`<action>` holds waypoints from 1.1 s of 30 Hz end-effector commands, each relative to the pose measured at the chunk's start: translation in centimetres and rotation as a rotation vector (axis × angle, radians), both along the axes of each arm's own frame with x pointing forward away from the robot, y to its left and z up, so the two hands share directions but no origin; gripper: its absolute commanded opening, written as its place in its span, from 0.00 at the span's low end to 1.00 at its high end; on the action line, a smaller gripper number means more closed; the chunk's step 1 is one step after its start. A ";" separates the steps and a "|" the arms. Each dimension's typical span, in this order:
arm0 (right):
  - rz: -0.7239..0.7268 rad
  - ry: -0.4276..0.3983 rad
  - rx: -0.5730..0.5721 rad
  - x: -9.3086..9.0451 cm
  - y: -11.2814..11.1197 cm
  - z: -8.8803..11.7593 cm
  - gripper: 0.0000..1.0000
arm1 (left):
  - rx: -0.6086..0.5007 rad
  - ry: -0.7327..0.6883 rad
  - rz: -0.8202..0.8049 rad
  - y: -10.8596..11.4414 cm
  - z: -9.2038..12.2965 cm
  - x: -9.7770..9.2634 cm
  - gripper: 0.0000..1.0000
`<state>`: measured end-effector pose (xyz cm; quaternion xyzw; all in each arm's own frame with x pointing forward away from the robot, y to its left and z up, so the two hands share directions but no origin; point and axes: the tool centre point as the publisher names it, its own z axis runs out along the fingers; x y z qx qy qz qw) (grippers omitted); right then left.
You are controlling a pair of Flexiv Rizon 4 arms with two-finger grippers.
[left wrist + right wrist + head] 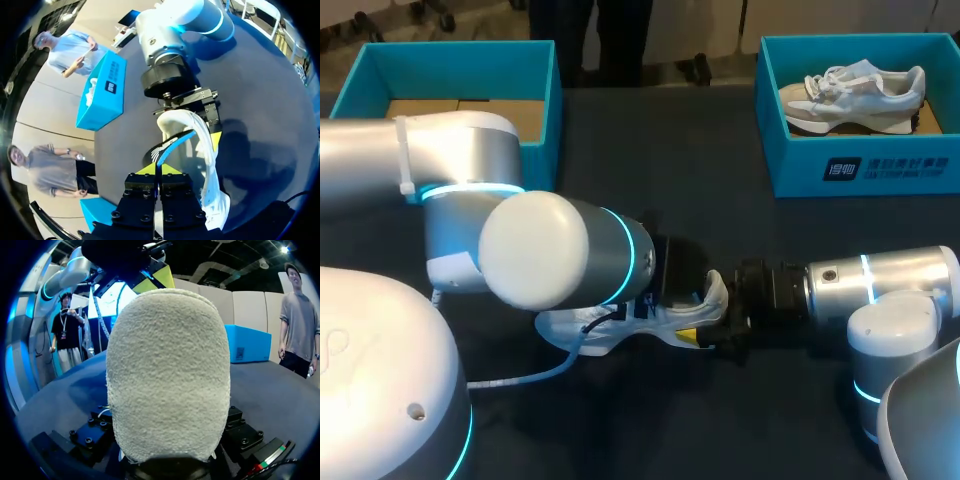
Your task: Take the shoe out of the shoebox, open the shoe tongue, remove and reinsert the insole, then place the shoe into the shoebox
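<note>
Left arm [535, 250] over shoe [565, 332], left jaws pinching insole [175, 144]; right jaws clamping heel [167, 375].

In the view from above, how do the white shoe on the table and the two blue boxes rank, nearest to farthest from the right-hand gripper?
From the right gripper:
1. white shoe, at its fingertips, mid-table.
2. shoebox with a shoe inside, back right.
3. other shoebox, back left.

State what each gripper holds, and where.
Right gripper clamps the shoe by its heel; left gripper pinches what looks like the insole, by its blue edge.
</note>
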<state>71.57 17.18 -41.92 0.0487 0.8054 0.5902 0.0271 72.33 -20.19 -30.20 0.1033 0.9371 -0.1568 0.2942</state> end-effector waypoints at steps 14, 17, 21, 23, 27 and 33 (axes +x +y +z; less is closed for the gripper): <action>-0.001 -0.001 -0.004 -0.1 0.2 0.1 0.00 | 0.002 -0.009 -0.072 -0.1 0.1 -1.1 0.49; -0.001 -0.001 -0.004 -0.1 0.2 0.1 0.00 | 0.035 -0.027 -0.111 -0.5 -0.1 -1.4 0.64; -0.001 -0.001 -0.004 -0.1 0.2 0.1 0.00 | 0.083 -0.057 -0.148 -1.1 -0.6 -1.7 0.63; -0.001 -0.001 -0.004 -0.1 0.2 0.1 0.00 | 0.107 -0.073 -0.171 -1.3 -0.7 -1.8 0.58; -0.001 -0.001 -0.004 -0.1 0.2 0.1 0.00 | 0.177 -0.124 -0.219 -1.7 -0.8 -2.2 0.50; -0.001 -0.001 -0.004 -0.1 0.2 0.1 0.00 | 0.239 -0.166 -0.247 -2.5 -1.2 -1.9 0.46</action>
